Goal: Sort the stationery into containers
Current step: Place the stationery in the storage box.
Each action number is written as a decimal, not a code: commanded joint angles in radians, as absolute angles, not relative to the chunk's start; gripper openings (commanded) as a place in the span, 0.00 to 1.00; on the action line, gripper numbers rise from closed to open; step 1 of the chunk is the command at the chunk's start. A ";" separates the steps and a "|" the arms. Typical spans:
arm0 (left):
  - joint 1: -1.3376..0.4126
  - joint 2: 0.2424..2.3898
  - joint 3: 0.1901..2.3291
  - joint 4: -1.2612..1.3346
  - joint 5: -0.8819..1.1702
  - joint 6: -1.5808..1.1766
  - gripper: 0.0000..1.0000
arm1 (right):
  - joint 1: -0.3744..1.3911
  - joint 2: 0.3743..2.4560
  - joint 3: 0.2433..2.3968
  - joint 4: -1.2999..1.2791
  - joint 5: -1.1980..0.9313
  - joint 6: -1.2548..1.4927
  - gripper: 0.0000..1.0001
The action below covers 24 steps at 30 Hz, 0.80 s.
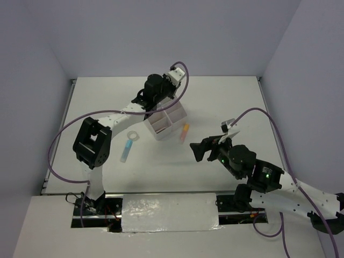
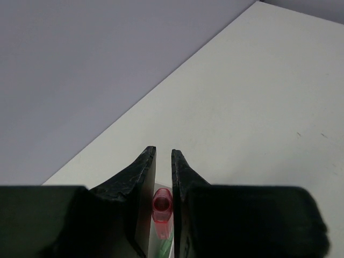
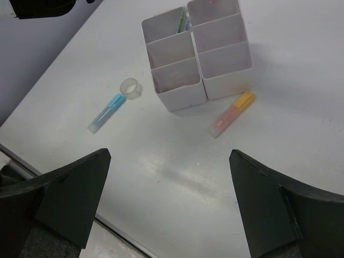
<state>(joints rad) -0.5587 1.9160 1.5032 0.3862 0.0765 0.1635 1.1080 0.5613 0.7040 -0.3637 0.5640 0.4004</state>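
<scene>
The white organiser [image 1: 157,132] stands mid-table, split into square compartments [image 3: 177,80]. My left gripper [image 1: 160,102] hangs right over its far side. In the left wrist view its jaws [image 2: 163,153] are shut on a pink highlighter [image 2: 162,207] that points downward, with a green piece [image 2: 165,247] below it. My right gripper [image 1: 200,149] hovers to the right of the organiser, wide open and holding nothing [image 3: 170,156]. An orange-and-pink highlighter [image 3: 232,113] lies against the organiser's right side. A blue highlighter [image 3: 106,113] and a small clear tape roll [image 3: 130,87] lie to its left. A green pen [image 3: 181,22] stands in a far compartment.
Grey walls enclose the white table [image 1: 226,102] at the back and on both sides. A purple cable [image 1: 59,140] loops from the left arm, another [image 1: 269,121] from the right. The table's front edge runs near my arm bases.
</scene>
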 commanded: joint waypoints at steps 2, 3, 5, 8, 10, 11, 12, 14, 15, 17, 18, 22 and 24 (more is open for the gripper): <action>-0.557 1.936 1.493 0.503 0.083 0.216 0.14 | 1.103 0.575 0.709 -0.341 0.572 0.370 1.00; -0.554 1.939 1.474 0.514 0.083 0.213 0.16 | 1.104 0.578 0.710 -0.338 0.571 0.365 1.00; -0.542 1.945 1.462 0.531 0.087 0.203 0.20 | 1.103 0.591 0.718 -0.330 0.557 0.356 1.00; -0.531 1.947 1.448 0.546 0.101 0.186 0.33 | 1.104 0.604 0.727 -0.336 0.546 0.348 1.00; -0.529 1.942 1.433 0.563 0.101 0.181 0.51 | 1.103 0.609 0.729 -0.337 0.540 0.348 1.00; -0.529 1.941 1.428 0.568 0.098 0.181 0.54 | 1.104 0.612 0.729 -0.337 0.538 0.348 1.00; -0.528 1.940 1.428 0.571 0.097 0.183 0.53 | 1.103 0.612 0.729 -0.334 0.537 0.350 1.00; -0.525 1.945 1.431 0.569 0.101 0.181 0.51 | 1.104 0.611 0.726 -0.328 0.529 0.350 1.00; -0.523 1.947 1.431 0.569 0.095 0.179 0.53 | 1.104 0.611 0.724 -0.327 0.528 0.351 1.00; -0.520 1.944 1.431 0.563 0.095 0.169 0.63 | 1.103 0.614 0.726 -0.331 0.526 0.354 1.00; -0.520 1.937 1.427 0.564 0.100 0.167 0.62 | 1.104 0.614 0.724 -0.331 0.528 0.354 1.00; -0.522 1.899 1.393 0.598 0.092 0.153 0.62 | 1.104 0.632 0.724 -0.324 0.531 0.356 1.00; -0.520 1.919 1.404 0.589 0.081 0.161 0.57 | 1.104 0.647 0.732 -0.325 0.525 0.360 1.00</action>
